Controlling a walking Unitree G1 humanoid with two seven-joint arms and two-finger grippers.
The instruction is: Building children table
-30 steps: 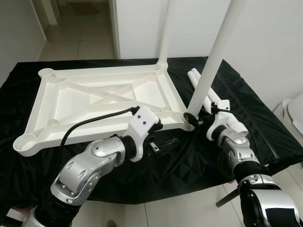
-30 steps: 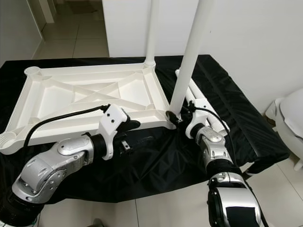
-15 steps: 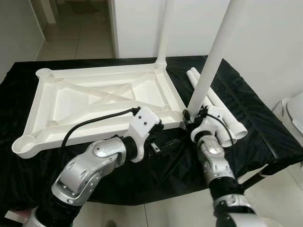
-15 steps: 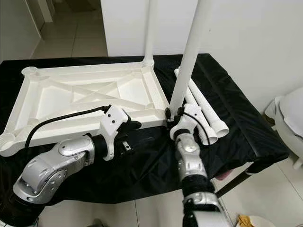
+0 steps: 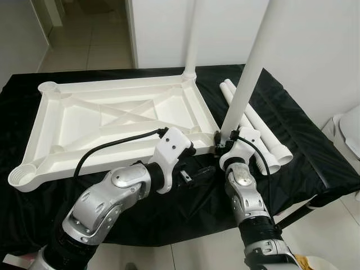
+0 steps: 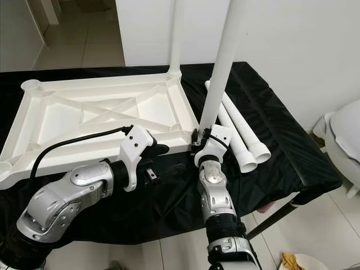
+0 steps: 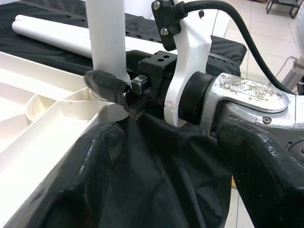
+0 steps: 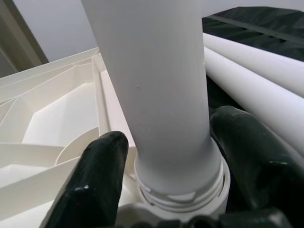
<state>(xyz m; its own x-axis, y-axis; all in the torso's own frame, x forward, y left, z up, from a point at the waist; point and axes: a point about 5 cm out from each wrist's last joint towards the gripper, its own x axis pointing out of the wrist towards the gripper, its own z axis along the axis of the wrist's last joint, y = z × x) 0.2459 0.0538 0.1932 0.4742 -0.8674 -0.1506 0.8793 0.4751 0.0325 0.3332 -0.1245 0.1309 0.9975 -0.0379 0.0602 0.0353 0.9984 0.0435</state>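
A: What lies on the black-draped tabletop (image 5: pixel 315 152)?

B: A white plastic table top (image 5: pixel 112 121) lies upside down across the left and centre of the frame, ribs showing. One leg (image 5: pixel 190 39) stands upright in its far right corner, at upper centre. A second leg (image 5: pixel 247 73) stands in the near right corner socket.

A: And the right gripper (image 5: pixel 224 140)?

B: It sits right of centre, at the base of that second leg. In the right wrist view its black fingers (image 8: pixel 92 183) close on the leg (image 8: pixel 161 95) from both sides, just above the threaded collar at the socket.

A: The left gripper (image 5: pixel 197 175)?

B: It hovers low over the black cloth, just in front of the table top's near edge, centre of the frame, beside the right gripper. In the left wrist view its fingers (image 7: pixel 85 180) stand spread apart with nothing between them, pointing toward the right gripper (image 7: pixel 114 90).

A: Anything else?

B: Two spare legs (image 5: pixel 261 135) lie side by side on the cloth, right of the standing leg, running toward the upper left. Tiled floor (image 5: pixel 101 50) shows in the upper left.
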